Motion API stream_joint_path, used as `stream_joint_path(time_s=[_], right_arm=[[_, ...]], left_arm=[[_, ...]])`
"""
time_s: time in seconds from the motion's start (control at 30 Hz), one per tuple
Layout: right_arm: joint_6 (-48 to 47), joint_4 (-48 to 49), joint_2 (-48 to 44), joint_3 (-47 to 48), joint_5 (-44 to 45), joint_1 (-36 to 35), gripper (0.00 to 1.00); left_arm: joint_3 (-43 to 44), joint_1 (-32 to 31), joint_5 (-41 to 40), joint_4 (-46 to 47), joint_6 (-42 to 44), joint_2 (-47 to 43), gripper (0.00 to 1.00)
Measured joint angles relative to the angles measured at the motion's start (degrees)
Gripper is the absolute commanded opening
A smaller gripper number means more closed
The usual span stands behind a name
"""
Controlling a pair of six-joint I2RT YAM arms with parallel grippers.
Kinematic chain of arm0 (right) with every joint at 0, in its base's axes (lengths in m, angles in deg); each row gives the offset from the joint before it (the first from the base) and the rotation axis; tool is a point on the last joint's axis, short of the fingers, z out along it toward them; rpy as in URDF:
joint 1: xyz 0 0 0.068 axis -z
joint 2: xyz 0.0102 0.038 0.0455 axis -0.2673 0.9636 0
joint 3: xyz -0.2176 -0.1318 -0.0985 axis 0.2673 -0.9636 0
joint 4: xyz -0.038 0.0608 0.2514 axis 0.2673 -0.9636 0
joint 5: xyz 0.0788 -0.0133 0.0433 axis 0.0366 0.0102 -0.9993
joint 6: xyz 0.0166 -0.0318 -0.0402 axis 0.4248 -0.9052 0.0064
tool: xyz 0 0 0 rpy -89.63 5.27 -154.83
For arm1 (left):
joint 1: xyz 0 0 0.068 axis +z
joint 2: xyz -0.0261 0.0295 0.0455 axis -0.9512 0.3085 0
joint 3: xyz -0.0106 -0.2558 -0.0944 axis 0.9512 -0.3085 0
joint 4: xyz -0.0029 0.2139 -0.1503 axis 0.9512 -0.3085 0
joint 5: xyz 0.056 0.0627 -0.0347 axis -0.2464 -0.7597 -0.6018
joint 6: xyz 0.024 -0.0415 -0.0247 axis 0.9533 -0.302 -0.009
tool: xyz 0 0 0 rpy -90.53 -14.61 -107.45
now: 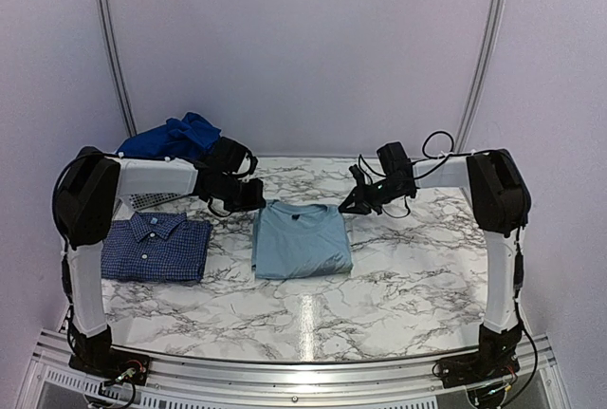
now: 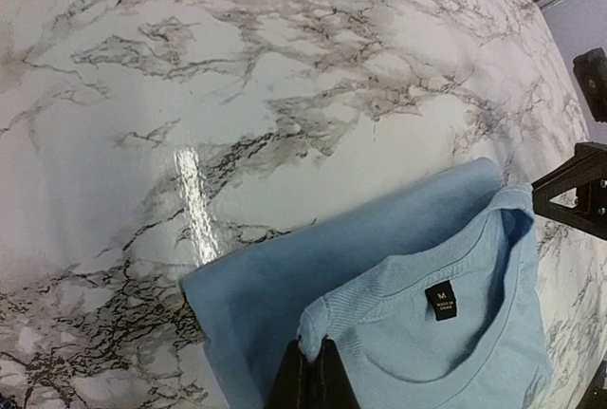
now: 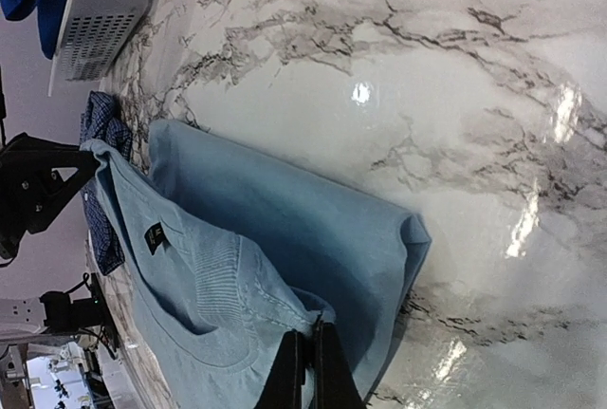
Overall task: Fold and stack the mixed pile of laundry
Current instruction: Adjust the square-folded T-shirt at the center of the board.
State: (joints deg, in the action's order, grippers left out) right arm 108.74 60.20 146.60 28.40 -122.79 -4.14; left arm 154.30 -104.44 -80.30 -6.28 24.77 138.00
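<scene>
Both arms are extended inward toward the far middle, wrists angled down; the left gripper (image 1: 257, 203) and right gripper (image 1: 343, 208) are clamped tight.

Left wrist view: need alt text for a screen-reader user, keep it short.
The left claw, shut, pinches one shoulder of a pale blue T-shirt lying folded on a white marble table. A black neck label marked M shows inside the collar, and the right claw grips the opposite shoulder at the frame's right edge.
</scene>
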Motion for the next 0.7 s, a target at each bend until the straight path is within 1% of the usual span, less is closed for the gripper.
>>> stream_joint_path(time_s=[0.1, 0.27, 0.37, 0.5, 0.53, 0.57, 0.6, 0.63, 0.7], right_arm=[[0.0, 0.0, 0.0, 1.92, 0.02, 0.0, 0.0], [-0.55, -0.5, 0.61, 7.74, 0.81, 0.0, 0.0], [-1.14, -0.44, 2.69, 11.52, 1.79, 0.0, 0.0], [-2.1, -0.96, 6.6, 13.66, 3.58, -0.07, 0.0], [-2.27, -1.38, 7.67, 14.03, 4.07, -0.07, 0.09], [-2.43, -1.81, 8.66, 14.21, 4.48, -0.07, 0.21], [-2.71, -2.8, 9.77, 14.53, 5.14, -0.04, 0.31], [-2.56, -3.78, 10.38, 14.93, 5.66, -0.04, 0.39], [-3.17, -6.01, 11.02, 15.98, 6.82, -0.04, 0.49]], left_arm=[[-0.17, 0.11, -0.81, 1.4, -0.17, -1.42, 0.0], [-0.17, 0.85, -2.34, 2.47, -0.83, -0.72, 0.0], [0.2, 1.7, -3.45, 2.73, -1.11, 0.92, 0.0], [1.64, 2.51, -4.74, 3.1, -1.33, 4.98, 0.0], [2.1, 2.64, -4.9, 3.08, -1.36, 6.19, 0.0], [2.6, 2.73, -5.01, 3.08, -1.38, 7.37, 0.06], [3.23, 2.73, -5.14, 2.99, -1.44, 8.44, 0.2], [3.61, 2.73, -5.31, 2.99, -1.38, 9.16, 0.33], [4.52, 2.73, -5.64, 2.93, -1.6, 9.6, 0.59]])
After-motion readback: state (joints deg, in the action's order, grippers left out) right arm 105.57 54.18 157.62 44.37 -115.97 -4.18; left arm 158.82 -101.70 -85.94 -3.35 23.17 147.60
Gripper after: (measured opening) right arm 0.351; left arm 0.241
